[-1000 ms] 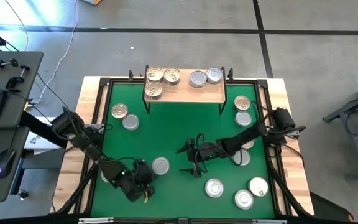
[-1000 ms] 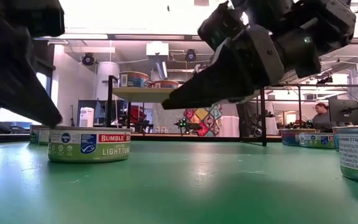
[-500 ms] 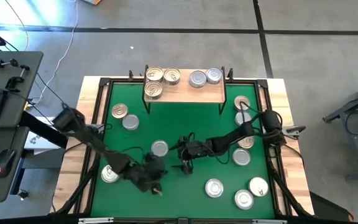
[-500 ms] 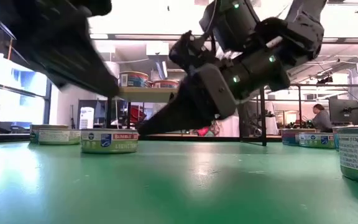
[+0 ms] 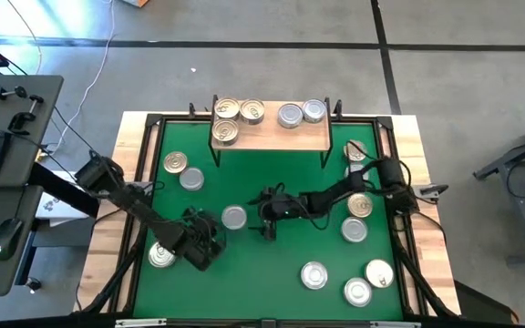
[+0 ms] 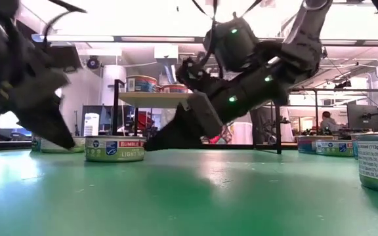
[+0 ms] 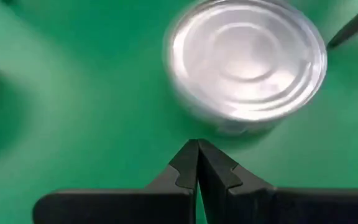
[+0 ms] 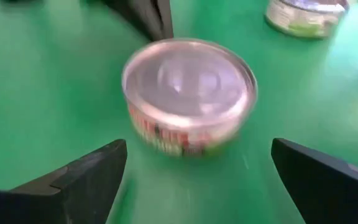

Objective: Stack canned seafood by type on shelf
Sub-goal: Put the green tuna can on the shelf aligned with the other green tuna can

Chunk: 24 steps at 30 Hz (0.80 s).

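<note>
Right pincer (image 5: 264,216) wide open, empty, at 3 o'clock of silver tin (image 5: 234,217): straddle squarely, then close. Left pincer (image 5: 210,239) closed, empty.

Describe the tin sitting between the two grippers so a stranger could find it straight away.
Start at the green table, near its middle. The silver-lidded tin lies alone there, between the shut left gripper and the open right gripper, away from other tins.
</note>
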{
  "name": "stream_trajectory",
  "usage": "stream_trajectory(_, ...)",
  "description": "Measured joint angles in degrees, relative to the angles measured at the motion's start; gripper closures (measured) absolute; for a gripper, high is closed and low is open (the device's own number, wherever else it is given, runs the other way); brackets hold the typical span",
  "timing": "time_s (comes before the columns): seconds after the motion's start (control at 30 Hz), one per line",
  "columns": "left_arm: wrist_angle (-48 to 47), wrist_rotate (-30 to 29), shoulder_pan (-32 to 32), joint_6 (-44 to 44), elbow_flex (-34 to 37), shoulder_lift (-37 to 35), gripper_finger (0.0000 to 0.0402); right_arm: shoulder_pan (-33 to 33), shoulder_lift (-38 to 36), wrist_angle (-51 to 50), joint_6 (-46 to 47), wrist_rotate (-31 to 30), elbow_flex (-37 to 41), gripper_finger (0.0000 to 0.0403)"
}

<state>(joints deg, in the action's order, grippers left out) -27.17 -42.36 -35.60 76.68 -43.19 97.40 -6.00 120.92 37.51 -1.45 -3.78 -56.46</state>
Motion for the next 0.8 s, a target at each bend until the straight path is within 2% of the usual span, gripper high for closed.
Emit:
stream_trajectory(0.17, 14.42, -1.85, 3.39, -7.39, 4.19, 1.06, 0.0402, 1.14, 3.95, 0.92, -0.06, 4.39, -4.25, 0.0009)
stream_trajectory(0.27, 17.82, -2.59, 5.0, -12.84, 5.07, 1.23, 0.0401, 1.38, 5.82, 0.72, -0.2, 5.09, -6.22, 0.0008)
stream_trajectory(0.53, 17.87, -3.29, 5.66, -14.32, 4.91, 1.12, 0.0401, 1.32, 6.57, 2.22, 0.34, 4.82, -6.28, 0.0011)
stream_trajectory(0.7, 17.72, -3.37, 5.1, -14.24, 4.89, 1.18, 0.0401, 1.12, 6.51, 5.71, 1.76, 2.96, -4.24, 0.0043)
stream_trajectory(0.8, 16.06, -1.67, 4.05, -10.72, 4.37, 1.09, 0.0401, 0.97, 6.04, 8.46, 4.03, 3.14, -1.93, 0.0051)
